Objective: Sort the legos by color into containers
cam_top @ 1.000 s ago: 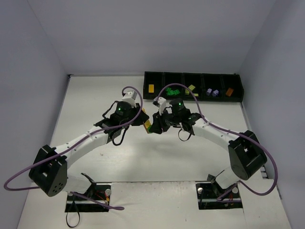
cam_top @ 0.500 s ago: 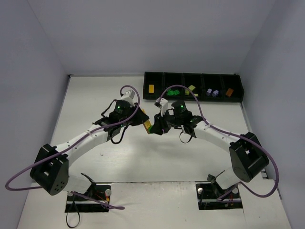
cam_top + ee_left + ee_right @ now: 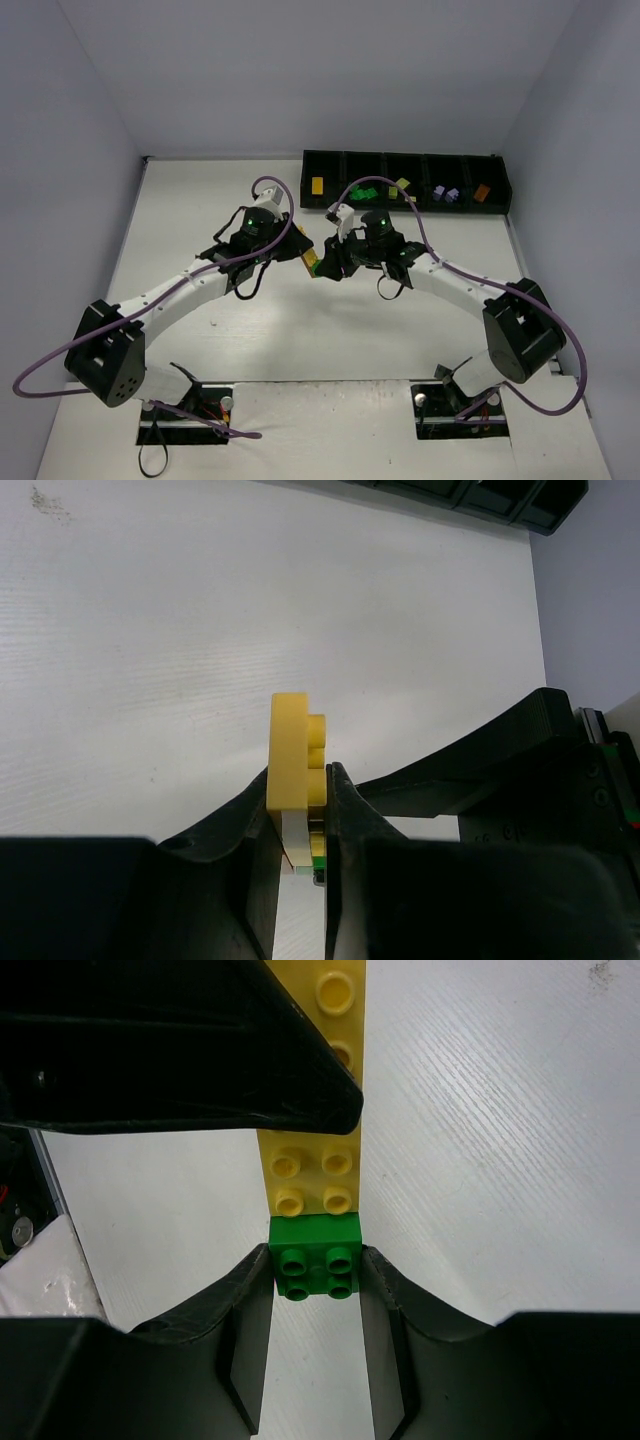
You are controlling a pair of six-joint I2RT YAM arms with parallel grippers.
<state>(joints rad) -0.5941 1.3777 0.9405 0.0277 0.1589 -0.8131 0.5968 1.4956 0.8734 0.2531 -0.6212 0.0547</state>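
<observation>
My left gripper [image 3: 300, 785] is clamped on a smooth, glossy yellow brick [image 3: 290, 740] whose round studs point sideways. A small square green brick [image 3: 313, 1232] with four studs showing butts against its end, and my right gripper [image 3: 315, 1260] has that one pinched between its fingers. The joined pair sits mid-way across the finely ribbed white table [image 3: 200, 200]. In the right wrist view, the left claw's black finger hides part of the yellow.

Along the far edge, the black tray [image 3: 400, 155] has five square cells holding:
- a yellow piece [image 3: 317, 185]
- dark green pieces [image 3: 362, 192]
- lime pieces [image 3: 402, 186]
- lavender pieces [image 3: 445, 193]
- an orange piece [image 3: 481, 191]
</observation>
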